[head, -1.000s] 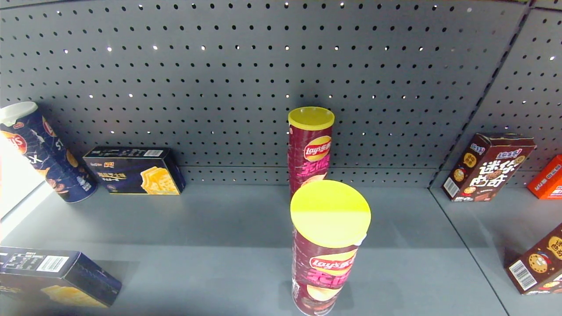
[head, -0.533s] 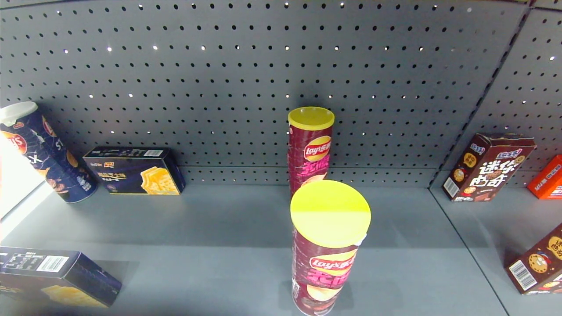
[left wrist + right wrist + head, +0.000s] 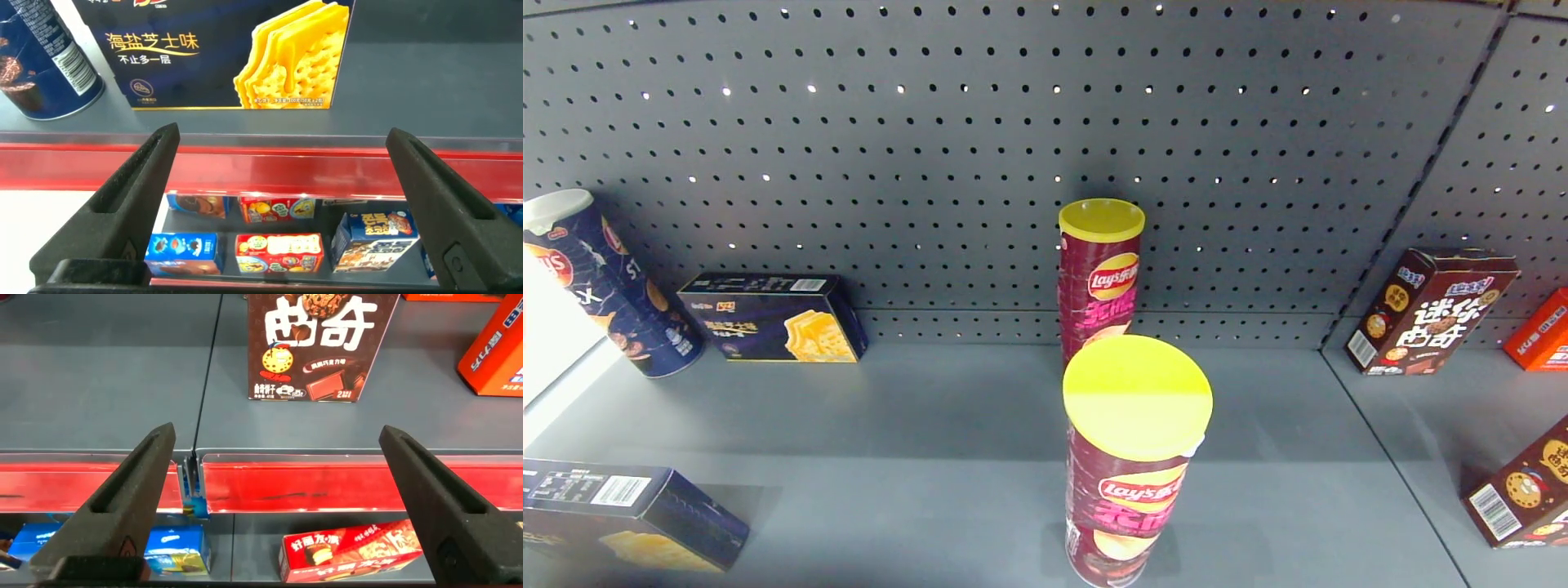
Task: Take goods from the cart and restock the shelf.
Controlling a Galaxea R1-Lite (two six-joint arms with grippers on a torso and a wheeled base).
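Well | front chip can point(image 3: 1131, 482) + back chip can point(image 3: 1098, 278) upright, centre frame, on shelf point(image 3: 931, 425) | L gripper point(image 3: 282, 139) & R gripper point(image 3: 275, 434) spread wide, empty | prob more goods left to fetch

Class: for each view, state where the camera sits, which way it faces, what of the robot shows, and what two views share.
Head view: on the robot's head, looking forward and down onto the grey shelf.
Left wrist view: on the left wrist, facing the shelf's red front edge, between the fingers of the open left gripper.
Right wrist view: on the right wrist, facing that edge, open right gripper.
Shared: front blue cracker box, head and left wrist views.
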